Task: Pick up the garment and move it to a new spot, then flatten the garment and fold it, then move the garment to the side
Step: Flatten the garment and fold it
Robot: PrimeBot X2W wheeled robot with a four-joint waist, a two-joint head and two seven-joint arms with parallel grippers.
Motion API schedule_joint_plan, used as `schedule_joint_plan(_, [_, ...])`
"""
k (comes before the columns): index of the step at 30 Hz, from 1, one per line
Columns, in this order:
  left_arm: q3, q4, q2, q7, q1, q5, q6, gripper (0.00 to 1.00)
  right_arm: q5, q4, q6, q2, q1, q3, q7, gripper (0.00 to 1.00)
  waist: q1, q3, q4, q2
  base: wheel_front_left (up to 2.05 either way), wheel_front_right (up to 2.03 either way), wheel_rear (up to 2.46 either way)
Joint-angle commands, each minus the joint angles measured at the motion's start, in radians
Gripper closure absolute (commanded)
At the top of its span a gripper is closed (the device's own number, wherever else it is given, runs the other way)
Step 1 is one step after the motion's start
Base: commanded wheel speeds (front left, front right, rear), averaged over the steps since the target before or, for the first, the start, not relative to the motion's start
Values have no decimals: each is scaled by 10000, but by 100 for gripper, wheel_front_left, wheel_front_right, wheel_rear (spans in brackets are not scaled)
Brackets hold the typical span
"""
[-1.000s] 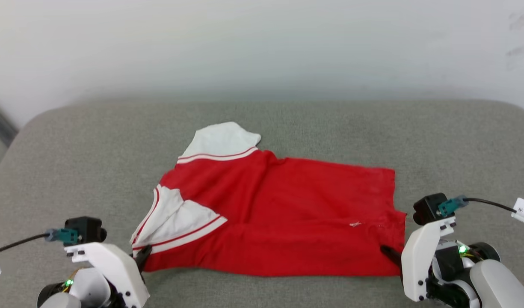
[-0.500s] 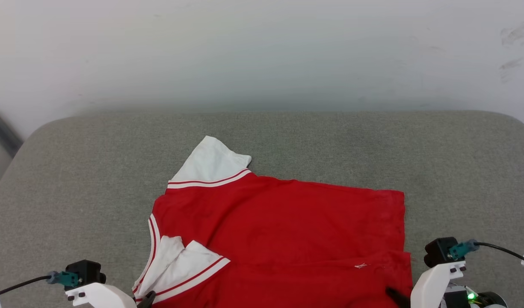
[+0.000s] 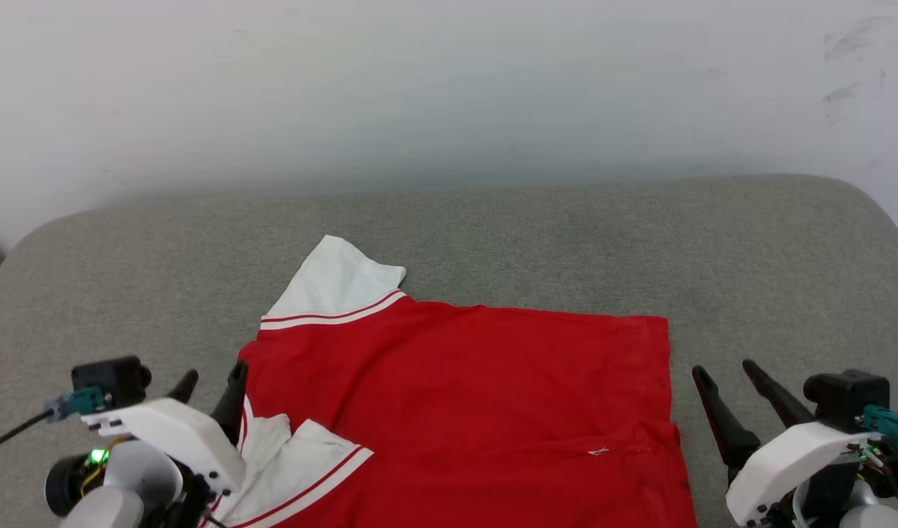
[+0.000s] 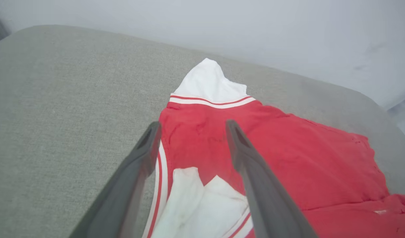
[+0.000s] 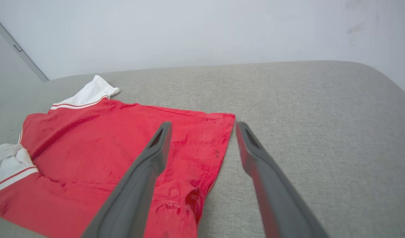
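You have the shirt (image 3: 463, 396) lying spread on the grey cushion (image 3: 566, 235), from centre to bottom of the head frame. Your left gripper (image 3: 214, 372), lower left, stands wide and empty over its striped edge. Your right gripper (image 3: 723, 368), lower right, is wide and empty just beside the hem.

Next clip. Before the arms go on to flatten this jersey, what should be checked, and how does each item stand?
1. Left gripper open, holding nothing: ok.
2. Right gripper open, holding nothing: ok.
3. Jersey lying on the grey cushion: ok.
4. Far sleeve spread flat: ok.
5. Near sleeve flat: not ok, crumpled onto the red body.
6. Hem corner by the right gripper flat: not ok, rumpled.
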Motion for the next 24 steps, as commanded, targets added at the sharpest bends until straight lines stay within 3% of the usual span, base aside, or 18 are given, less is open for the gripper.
schedule_joint_plan(1, [4, 21, 2, -176, -337, 223, 33, 0, -173, -208, -4, 144, -29, -117, -192, 0, 0, 119, -121, -1, 0, 0, 0])
schedule_joint_plan(7, [-94, 324, 50, -240, -2185, 731, -244, 0, -793, -1375, -4, 621, -573, -364, -663, 0, 0, 1272, -565, -1, 0, 0, 0])
schedule_joint_plan(13, [-197, 1003, 344, 574, -4599, 975, -677, 0, -1095, -2266, -6, 985, -1340, -461, -1023, 0, 0, 2895, -959, -1, 0, 0, 0])
schedule_joint_plan(17, [-273, 1808, 575, 1728, -6140, 721, -1090, 0, -1203, -2603, -6, 1119, -1758, -516, -1141, 0, 0, 3785, -1210, -1, 0, 0, 0])
schedule_joint_plan(20, [-477, 2690, 889, 3250, -7340, 428, -1529, 0, -1191, -2619, -6, 1237, -1970, -451, -1192, 0, 0, 4368, -1519, -1, 0, 0, 0])
schedule_joint_plan(24, [-710, 3363, 1281, 4792, -8279, 258, -1777, 0, -1062, -2498, -6, 1326, -2150, -340, -1287, 0, 0, 4836, -1830, -1, 0, 0, 0])
